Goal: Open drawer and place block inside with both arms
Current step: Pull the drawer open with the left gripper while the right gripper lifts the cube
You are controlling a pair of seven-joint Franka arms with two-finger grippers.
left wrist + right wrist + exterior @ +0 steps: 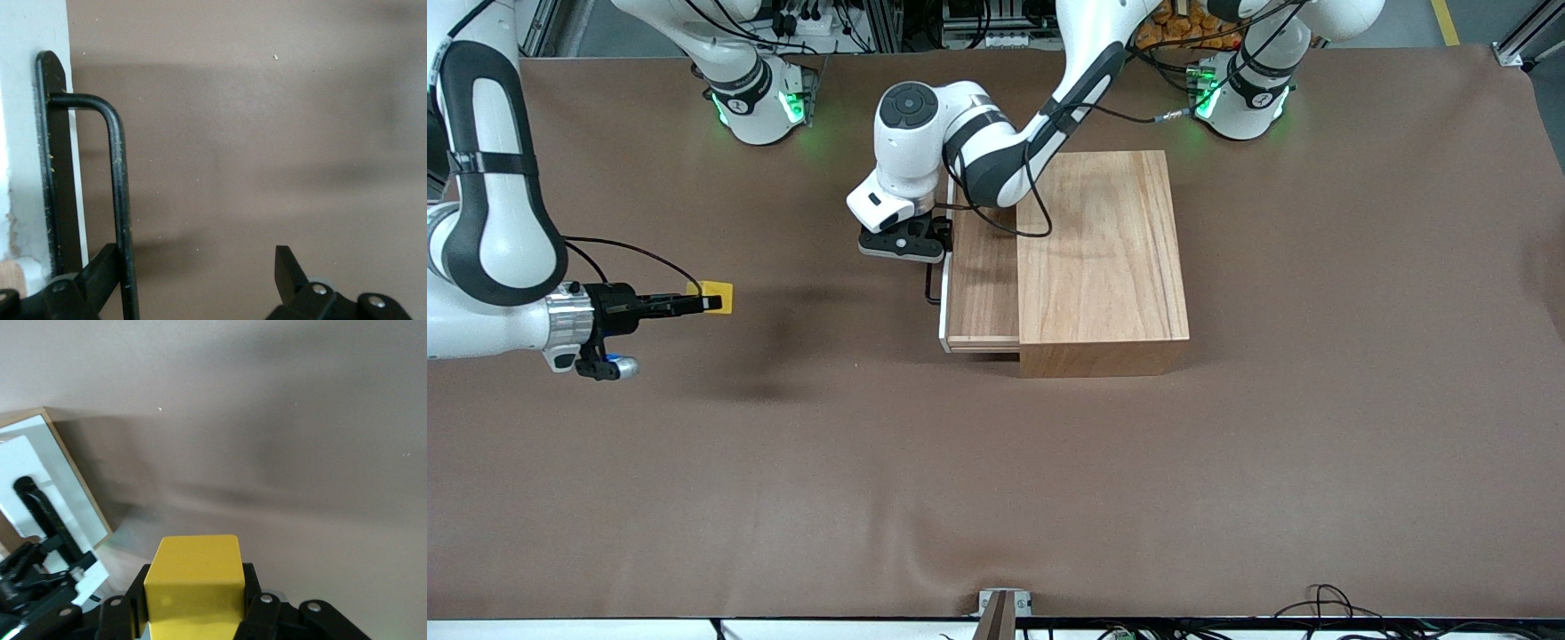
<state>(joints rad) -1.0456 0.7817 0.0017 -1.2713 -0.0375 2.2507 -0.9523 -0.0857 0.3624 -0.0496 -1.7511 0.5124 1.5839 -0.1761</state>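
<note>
The wooden box [1103, 262] sits mid-table, its drawer [980, 289] partly out. Left gripper [903, 244] — fingers apart around the handle [119, 200]. Right gripper [694, 305], over the right arm's end, clamps the block [719, 296].

The block [717, 297] is bright yellow. The drawer [982, 289] is light brown wood with a white front edge, and its handle [117, 193] is thin and black. The wooden box [1103, 258] is pale brown with darker grain lines. The table cover [996, 480] is plain brown. The arms [996, 151] are white with dark grey bands, and their bases [760, 98] glow green.
</note>
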